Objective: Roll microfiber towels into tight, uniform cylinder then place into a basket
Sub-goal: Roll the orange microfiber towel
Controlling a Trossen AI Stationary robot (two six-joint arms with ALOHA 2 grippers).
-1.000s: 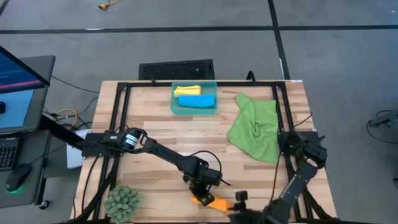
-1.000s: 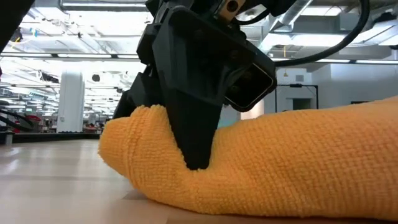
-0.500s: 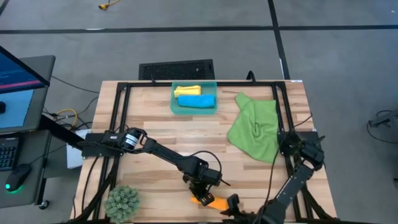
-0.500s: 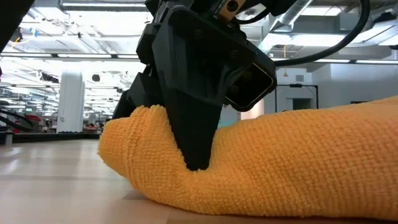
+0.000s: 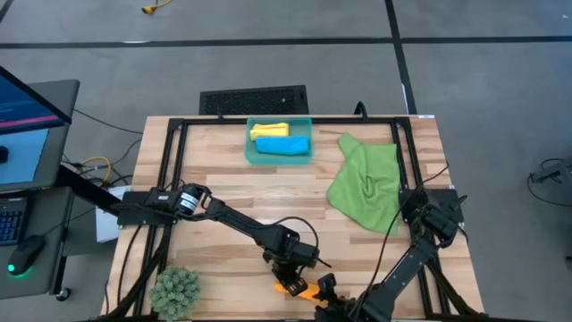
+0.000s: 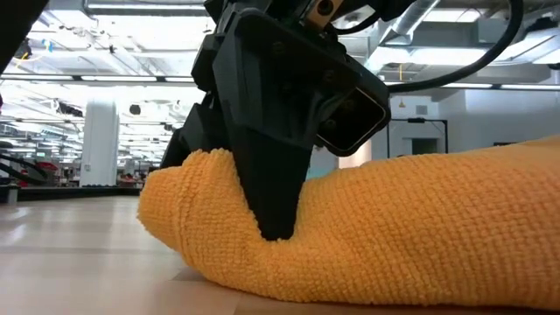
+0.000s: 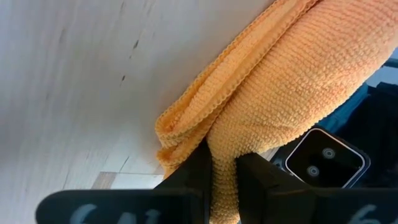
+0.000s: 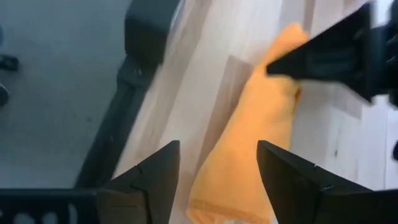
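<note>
My wooden surface carries the teal basket at the far edge, the green towel beside it, the rolled orange towel and a small plant at the near edge.

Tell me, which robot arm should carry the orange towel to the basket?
Probably the left. Its left gripper already pinches the rolled orange towel in shut jaws. The right gripper hangs open above the towel, holding nothing. The basket waits across the table.

Orange towel beyond wide-spread right pincer fingers
</note>
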